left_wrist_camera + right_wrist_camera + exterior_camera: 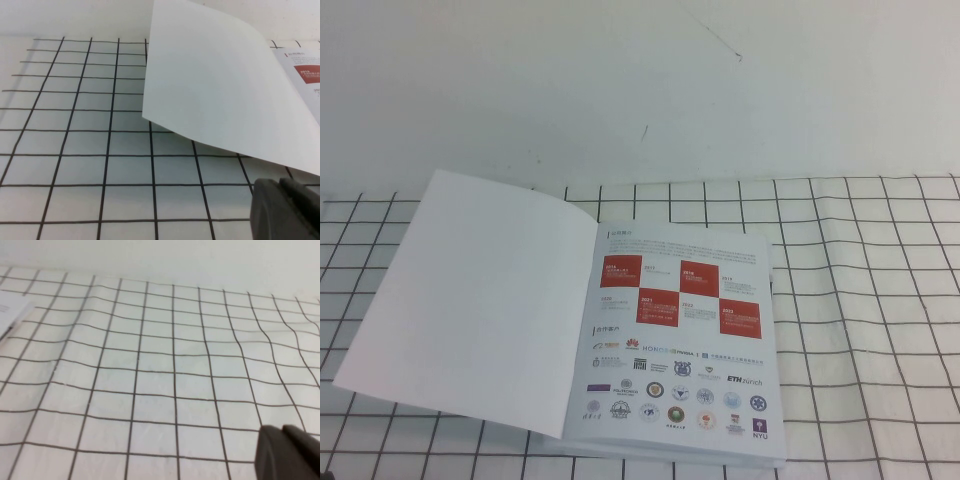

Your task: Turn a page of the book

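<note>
- Glossy white softcover book [680, 340] lies open on the black-gridded white cloth [860, 300], near centre.
- Its plain white page [470, 300] fans out left, raised off the cloth, beside the red-squares-and-logos sheet [685, 300].
- Left gripper [285, 210] hovers near the page's edge, apart from it; jaw state unclear.
- Right gripper [287, 452] hangs over bare cloth right of the book; jaw state unclear.

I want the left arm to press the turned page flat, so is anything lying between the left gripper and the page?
Nothing visible does. In the left wrist view only bare checked cloth lies between the left gripper and the page, whose free edge curls up off the cloth. The right gripper hovers over cloth beside the book.
</note>
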Controlling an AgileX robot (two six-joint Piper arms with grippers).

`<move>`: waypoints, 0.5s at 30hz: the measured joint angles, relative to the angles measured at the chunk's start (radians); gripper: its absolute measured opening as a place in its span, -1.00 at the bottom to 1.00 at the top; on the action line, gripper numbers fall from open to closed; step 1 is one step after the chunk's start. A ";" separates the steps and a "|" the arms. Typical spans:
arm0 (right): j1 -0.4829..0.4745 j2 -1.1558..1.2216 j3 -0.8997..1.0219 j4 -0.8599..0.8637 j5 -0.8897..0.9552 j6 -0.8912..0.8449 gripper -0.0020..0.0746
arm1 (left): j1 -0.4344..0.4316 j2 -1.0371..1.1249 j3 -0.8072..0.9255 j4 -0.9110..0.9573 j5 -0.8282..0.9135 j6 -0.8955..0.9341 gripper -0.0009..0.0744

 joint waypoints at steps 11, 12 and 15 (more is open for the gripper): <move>-0.032 -0.024 0.084 -0.004 -0.074 -0.008 -0.95 | 0.000 0.000 0.000 0.000 0.000 -0.002 -0.98; -0.032 -0.033 0.084 -0.004 -0.062 -0.013 -0.95 | 0.000 0.000 0.000 0.000 0.000 -0.002 -0.98; -0.032 -0.066 0.084 0.001 -0.024 -0.037 -0.95 | 0.000 0.000 0.000 0.000 0.000 -0.002 -0.98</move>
